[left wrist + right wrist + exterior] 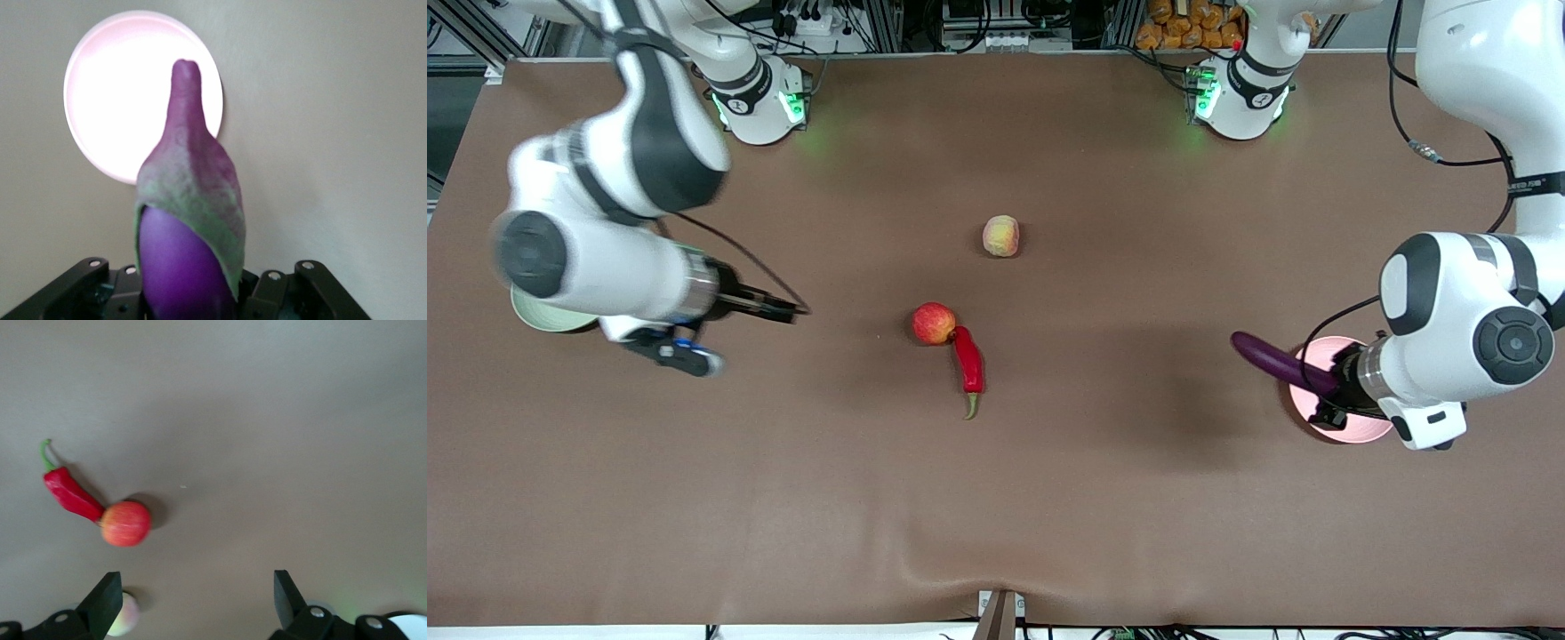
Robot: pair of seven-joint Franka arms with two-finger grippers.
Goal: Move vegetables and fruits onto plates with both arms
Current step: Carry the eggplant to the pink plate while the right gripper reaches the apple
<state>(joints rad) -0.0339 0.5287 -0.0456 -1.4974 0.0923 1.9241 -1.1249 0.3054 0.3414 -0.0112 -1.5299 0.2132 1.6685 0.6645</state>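
My left gripper [1336, 388] is shut on the long purple eggplant [1276, 360] and holds it over the pink plate [1356, 430]. In the left wrist view the eggplant [190, 220] sits between the jaws of the left gripper [190, 303], its tip over the pink plate [107, 100]. My right gripper [778, 309] is open and empty in the air beside the pale green plate [543, 318], which the arm partly hides. The red apple [934, 323] touches the red chili [968, 360] mid-table. The peach [1001, 236] lies farther from the front camera. The right wrist view shows my right gripper [197, 593], the apple [125, 523], chili [70, 493] and peach [127, 617].
The brown table cover [996, 498] is bare toward the front camera. The two arm bases [760, 102] stand along the table edge farthest from that camera.
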